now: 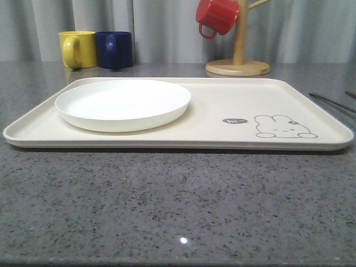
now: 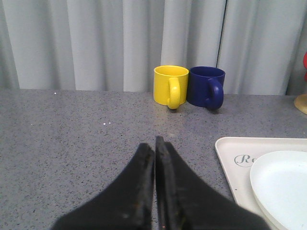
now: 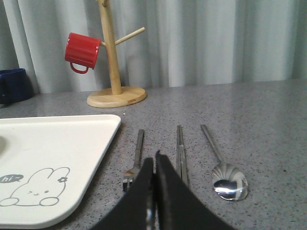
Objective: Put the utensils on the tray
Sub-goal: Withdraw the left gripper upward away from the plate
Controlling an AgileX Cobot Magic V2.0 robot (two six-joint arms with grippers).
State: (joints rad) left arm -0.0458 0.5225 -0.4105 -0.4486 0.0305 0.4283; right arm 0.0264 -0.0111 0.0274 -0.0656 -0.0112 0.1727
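Observation:
The cream tray (image 1: 222,111) with a grey rabbit drawing lies across the middle of the table, a round white plate (image 1: 123,104) on its left half. In the right wrist view a fork (image 3: 136,158), a pair of chopsticks (image 3: 180,151) and a spoon (image 3: 225,172) lie side by side on the grey counter just right of the tray (image 3: 57,143). My right gripper (image 3: 154,160) is shut and empty, hovering between the fork and the chopsticks. My left gripper (image 2: 154,143) is shut and empty over bare counter left of the tray (image 2: 230,153). Thin utensil handles (image 1: 331,101) show at the front view's right edge.
A yellow mug (image 1: 78,49) and a dark blue mug (image 1: 114,49) stand at the back left. A wooden mug tree (image 1: 239,55) with a red mug (image 1: 217,15) hanging on it stands at the back, behind the tray. Curtains close off the far side.

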